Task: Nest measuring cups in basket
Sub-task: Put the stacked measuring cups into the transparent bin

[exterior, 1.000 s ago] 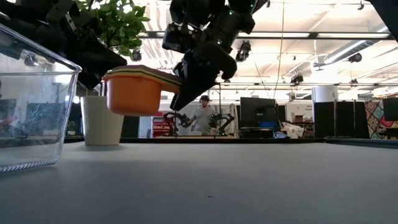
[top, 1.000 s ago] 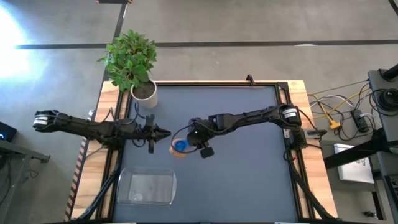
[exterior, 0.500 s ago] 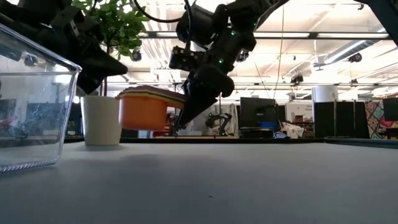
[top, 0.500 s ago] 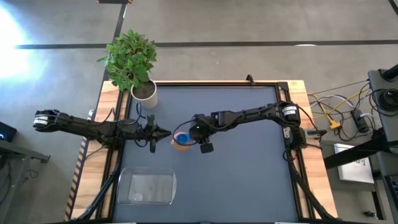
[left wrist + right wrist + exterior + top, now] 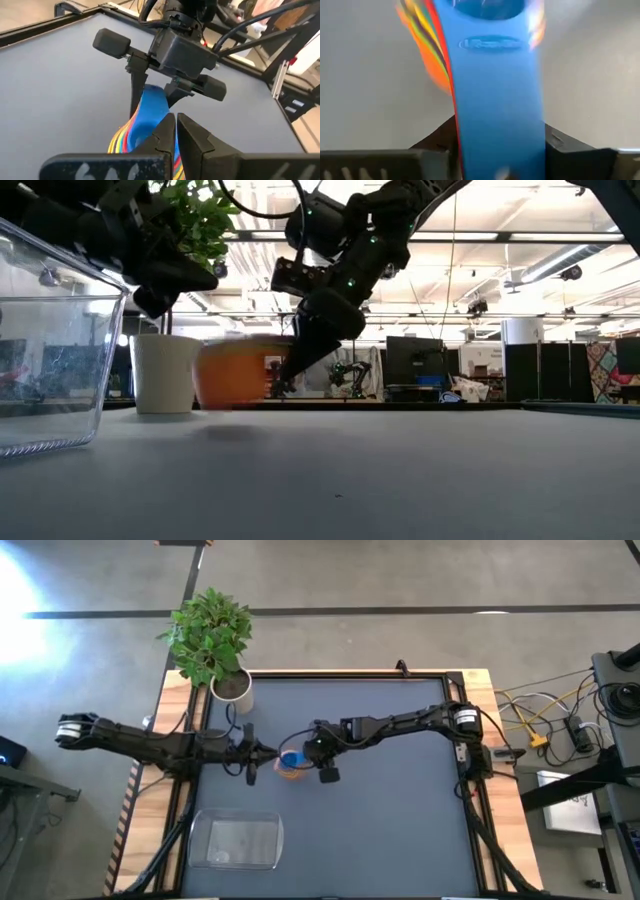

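Right gripper (image 5: 303, 755) near the centre of the high view, fingers clamped on the handles of the nested measuring cups (image 5: 290, 764), blue one on top, orange outermost. In the low view that stack (image 5: 236, 374) is held a little above the table, left of centre. Left gripper (image 5: 268, 752) points in from the frame's left, tips pressed nearly together with nothing between them, just beside the stack. White plant pot (image 5: 233, 690) stands up toward the upper left, close behind the left arm. The clear basket (image 5: 236, 841) waits at lower left, well apart from the cups, on the dark table (image 5: 400, 830).
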Robot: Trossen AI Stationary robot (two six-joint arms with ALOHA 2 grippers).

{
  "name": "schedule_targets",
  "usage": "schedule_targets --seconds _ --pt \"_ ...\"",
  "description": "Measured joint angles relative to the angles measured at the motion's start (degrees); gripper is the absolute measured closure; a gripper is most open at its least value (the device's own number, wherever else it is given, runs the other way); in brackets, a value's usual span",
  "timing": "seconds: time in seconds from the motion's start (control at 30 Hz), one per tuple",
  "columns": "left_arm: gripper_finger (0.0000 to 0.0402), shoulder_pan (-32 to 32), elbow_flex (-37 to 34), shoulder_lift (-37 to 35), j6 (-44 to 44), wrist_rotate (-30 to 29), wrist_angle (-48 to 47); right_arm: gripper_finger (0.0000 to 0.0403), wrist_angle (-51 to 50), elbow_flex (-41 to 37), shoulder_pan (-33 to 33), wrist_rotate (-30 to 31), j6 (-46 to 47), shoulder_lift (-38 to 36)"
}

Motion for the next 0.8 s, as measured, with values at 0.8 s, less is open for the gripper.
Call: schedule_targets --seconds 0.8 --pt "0.027 0.01 21.89 18.69 7.49 1.32 -20.77 0.016 -17.48 0.21 0.04 1.12 6.81 -8.6"
